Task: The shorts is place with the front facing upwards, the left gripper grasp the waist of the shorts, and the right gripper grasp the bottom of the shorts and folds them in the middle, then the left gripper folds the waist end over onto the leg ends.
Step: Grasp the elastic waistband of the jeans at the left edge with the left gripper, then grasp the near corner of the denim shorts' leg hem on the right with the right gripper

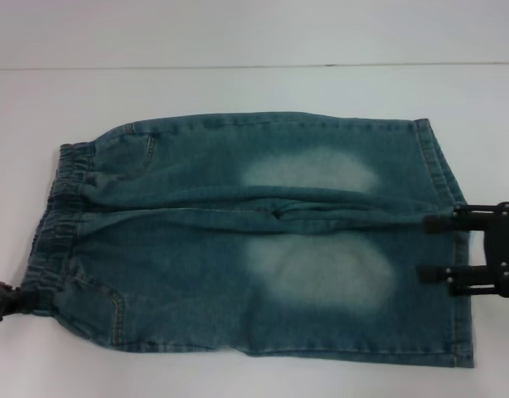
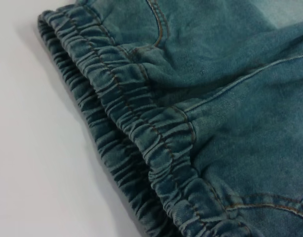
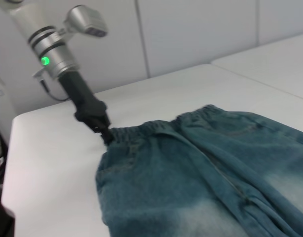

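On the left of the head view, the left end effector (image 1: 7,300), a black two-fingered claw on a silver-grey wrist with a green light, sits at the near corner of the puckered elastic waist of the shorts (image 1: 57,217); the right wrist view shows its tip meeting the gathered band, but whether its fingers have closed on the cloth I cannot tell. The small blue-green denim shorts (image 1: 263,240), with pale faded thigh patches, lie spread flat and front up on the white surface (image 1: 238,91), their long axis running left to right from waistband to hems. At the far right, the right end effector (image 1: 429,247), the matching black claw, lies over the flat stitched bottom of the shorts (image 1: 453,249), its two fingers spread apart and pointing inward at the hem near the crotch seam, gripping nothing yet. Each arm is thus already nearest its own end of the garment, and the fold likely depends on both pinching before lifting one long edge across the centre seam.
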You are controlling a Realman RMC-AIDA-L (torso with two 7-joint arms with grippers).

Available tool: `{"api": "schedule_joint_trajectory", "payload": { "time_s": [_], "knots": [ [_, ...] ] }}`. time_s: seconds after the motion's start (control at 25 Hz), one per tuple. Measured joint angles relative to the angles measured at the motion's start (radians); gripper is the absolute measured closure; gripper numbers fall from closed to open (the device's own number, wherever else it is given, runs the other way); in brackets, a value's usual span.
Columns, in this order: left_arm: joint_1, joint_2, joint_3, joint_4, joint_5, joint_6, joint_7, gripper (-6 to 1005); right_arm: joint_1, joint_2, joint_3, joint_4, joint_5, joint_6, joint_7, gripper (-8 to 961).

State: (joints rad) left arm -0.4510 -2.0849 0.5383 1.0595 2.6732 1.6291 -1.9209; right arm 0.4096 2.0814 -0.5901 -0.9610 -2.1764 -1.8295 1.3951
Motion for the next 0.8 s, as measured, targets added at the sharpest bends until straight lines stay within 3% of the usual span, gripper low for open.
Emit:
{"api": "schedule_joint_trajectory", "payload": {
  "time_s": [0.32,0.8],
  "knots": [
    [-0.008,-0.005,0.000,0.000,-0.006,0.000,0.000,950,-0.052,0.001,0.023,-0.118,-0.047,-0.050,0.174,164],
    [-0.025,0.000,-0.003,0.000,0.000,-0.016,-0.001,951,-0.052,-0.008,0.049,-0.178,-0.191,-0.113,0.475,164]
  ]
}}
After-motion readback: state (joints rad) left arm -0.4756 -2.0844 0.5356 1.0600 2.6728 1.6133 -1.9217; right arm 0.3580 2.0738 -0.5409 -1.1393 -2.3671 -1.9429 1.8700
